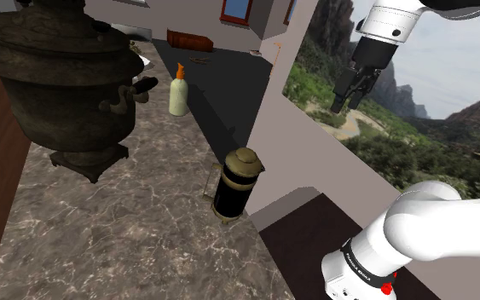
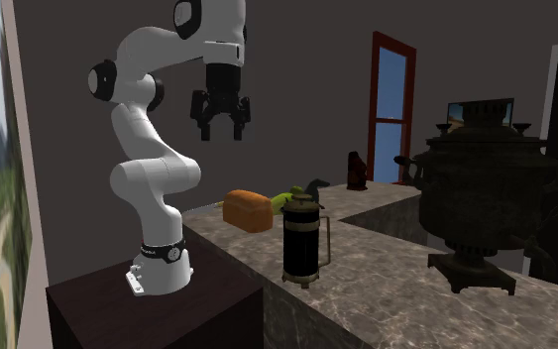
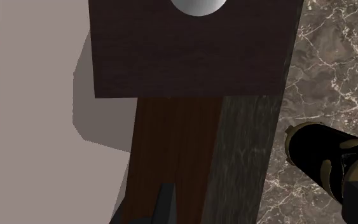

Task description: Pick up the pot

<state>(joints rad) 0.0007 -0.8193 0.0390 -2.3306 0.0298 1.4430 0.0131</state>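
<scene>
The pot (image 1: 236, 183) is a small black cylinder with a brass-coloured lid and frame. It stands upright near the marble counter's edge, close to the stand. It appears again in the second exterior view (image 2: 302, 241) and beside my right finger in the wrist view (image 3: 320, 156). My gripper (image 1: 340, 106) hangs high in the air, well above the pot and off to the stand's side, pointing down (image 2: 222, 136). Its fingers stand apart with nothing between them (image 3: 260, 191).
A big dark samovar (image 1: 67, 77) fills the counter (image 1: 127, 247) beyond the pot. Further along are a white bottle with an orange cap (image 1: 178, 92), a bread loaf (image 2: 247, 210) and a dark figurine (image 2: 356, 171). The dark stand (image 2: 167, 307) adjoins the counter's end.
</scene>
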